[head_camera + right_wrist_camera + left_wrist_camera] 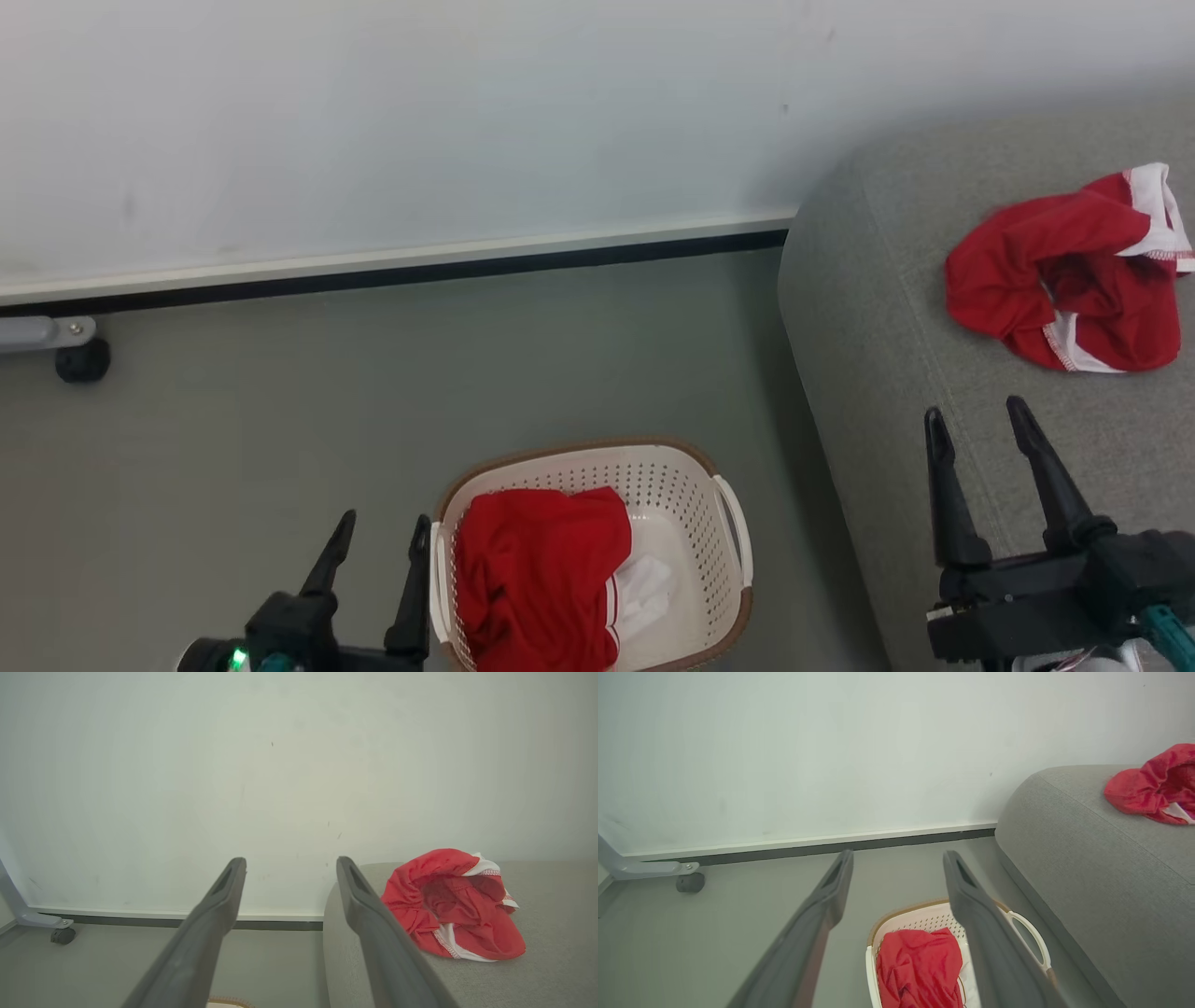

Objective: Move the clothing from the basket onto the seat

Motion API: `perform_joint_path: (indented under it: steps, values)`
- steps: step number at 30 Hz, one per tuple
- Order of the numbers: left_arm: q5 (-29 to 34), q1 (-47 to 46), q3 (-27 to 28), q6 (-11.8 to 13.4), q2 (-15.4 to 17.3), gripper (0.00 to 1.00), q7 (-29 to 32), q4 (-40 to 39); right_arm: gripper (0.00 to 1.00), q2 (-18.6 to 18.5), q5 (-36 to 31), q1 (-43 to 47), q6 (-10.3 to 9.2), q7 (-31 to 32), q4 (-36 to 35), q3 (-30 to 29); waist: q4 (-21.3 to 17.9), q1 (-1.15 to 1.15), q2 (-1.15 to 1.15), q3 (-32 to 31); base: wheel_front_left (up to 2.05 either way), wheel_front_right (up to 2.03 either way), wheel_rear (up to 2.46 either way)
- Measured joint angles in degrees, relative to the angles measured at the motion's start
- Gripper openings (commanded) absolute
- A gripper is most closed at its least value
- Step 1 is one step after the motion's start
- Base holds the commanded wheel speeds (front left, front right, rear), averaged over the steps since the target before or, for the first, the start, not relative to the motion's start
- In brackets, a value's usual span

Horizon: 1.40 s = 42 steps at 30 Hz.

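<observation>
The basket (695,495) is smooth cream plastic pierced with small holes, with a brown woven-look rim. The red garment in the basket (537,569) is soft matt cloth, creased, with a white panel. Right of the basket, the seat (887,401) is coarse, matt, grey woven upholstery. The red garment on the seat (1036,271) is similar cloth with stitched white trim. The floor (280,420) around the basket looks smooth, matt grey.

left gripper (899,854): spread wide | basket (920,921): red garment (920,970) inside | seat (1087,868): second red garment (1148,788) on top
</observation>
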Motion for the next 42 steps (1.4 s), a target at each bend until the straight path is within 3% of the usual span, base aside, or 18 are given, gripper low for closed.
perform_joint_path:
  steps: [23,42]
  values:
    - [8.7,-19.0,-9.9,-2.7,-4.2,1.00,6.9,17.9,1.00,-1.5,-1.4,-12.0,-0.22,1.4,-5.5,-2.9,-3.6,0.00,0.00,16.9,0.00,0.00,0.00]
    - [11.9,-32.5,-11.0,-2.7,-5.1,1.00,10.8,29.1,1.00,-0.8,-2.0,-21.9,-0.09,1.7,-9.5,-2.0,-6.1,0.00,0.01,31.3,0.00,0.00,0.00]
